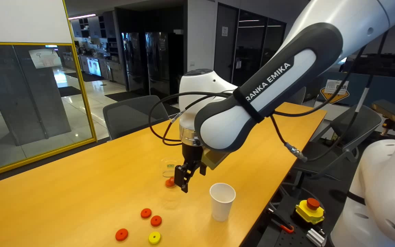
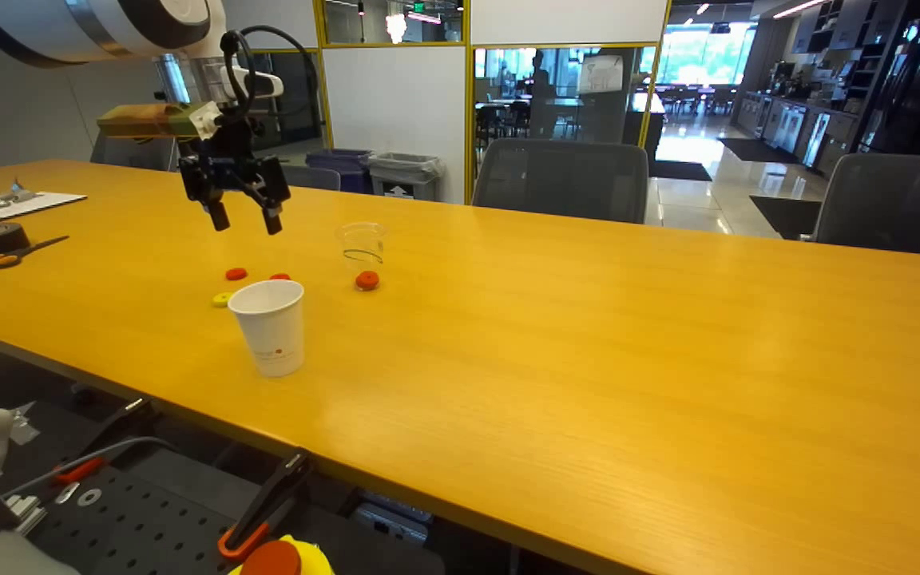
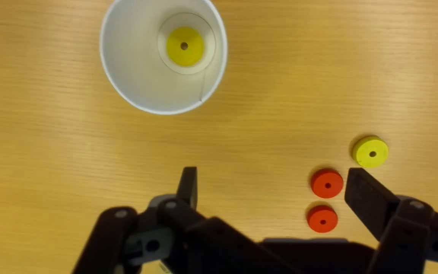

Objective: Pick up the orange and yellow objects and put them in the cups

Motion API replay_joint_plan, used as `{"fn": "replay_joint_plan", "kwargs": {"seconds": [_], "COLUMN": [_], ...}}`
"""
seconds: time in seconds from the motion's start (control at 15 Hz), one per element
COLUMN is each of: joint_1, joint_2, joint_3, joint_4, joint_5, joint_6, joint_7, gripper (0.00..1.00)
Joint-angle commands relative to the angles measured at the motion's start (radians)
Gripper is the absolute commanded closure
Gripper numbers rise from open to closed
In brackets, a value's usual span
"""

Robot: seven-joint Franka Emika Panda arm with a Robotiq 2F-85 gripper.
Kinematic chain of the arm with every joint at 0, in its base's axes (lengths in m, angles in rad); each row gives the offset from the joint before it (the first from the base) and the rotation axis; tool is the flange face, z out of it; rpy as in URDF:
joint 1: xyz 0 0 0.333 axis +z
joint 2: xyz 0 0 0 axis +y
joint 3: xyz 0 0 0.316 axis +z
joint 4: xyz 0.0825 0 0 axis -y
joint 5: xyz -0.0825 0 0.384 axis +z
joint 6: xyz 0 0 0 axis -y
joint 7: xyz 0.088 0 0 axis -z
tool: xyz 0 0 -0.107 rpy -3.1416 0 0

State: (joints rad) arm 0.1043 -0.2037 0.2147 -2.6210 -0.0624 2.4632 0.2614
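Robotiq gripper (image 3: pixel 272 180) stands released and empty; one yellow disc (image 3: pixel 184 53) lies inside the white paper cup (image 3: pixel 133 64) and red-orange discs (image 1: pixel 170 184) appear inside the clear cup (image 2: pixel 362 241), leaving three loose red-orange discs (image 1: pixel 156 221) and another yellow disc (image 1: pixel 154 237) outstanding on the tabletop (image 1: pixel 81 192).

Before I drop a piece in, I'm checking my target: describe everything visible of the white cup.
The white cup looks like paper: tapered, open-topped, with an inner seam and tiny, unreadable print low on one side. It stands upright on the table, near an edge; a yellow disc lies inside, at the bottom.
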Motion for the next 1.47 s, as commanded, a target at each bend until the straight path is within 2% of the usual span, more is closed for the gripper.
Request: {"fn": "replay_joint_plan", "kwargs": {"seconds": [0.0, 0.4, 0.73, 1.4], "joint_1": [0.022, 0.055, 0.060, 0.072], "joint_2": [0.147, 0.384, 0.532, 0.635], "joint_3": [0.019, -0.005, -0.021, -0.024], "joint_4": [0.106, 0.251, 0.356, 0.396], "joint_5": [-0.005, 0.017, 0.099, 0.209], "joint_6": [0.050, 0.112, 0.146, 0.180], "joint_7": [0.055, 0.051, 0.033, 0.035], "gripper": [0.00, 0.00, 0.00, 0.00]}}
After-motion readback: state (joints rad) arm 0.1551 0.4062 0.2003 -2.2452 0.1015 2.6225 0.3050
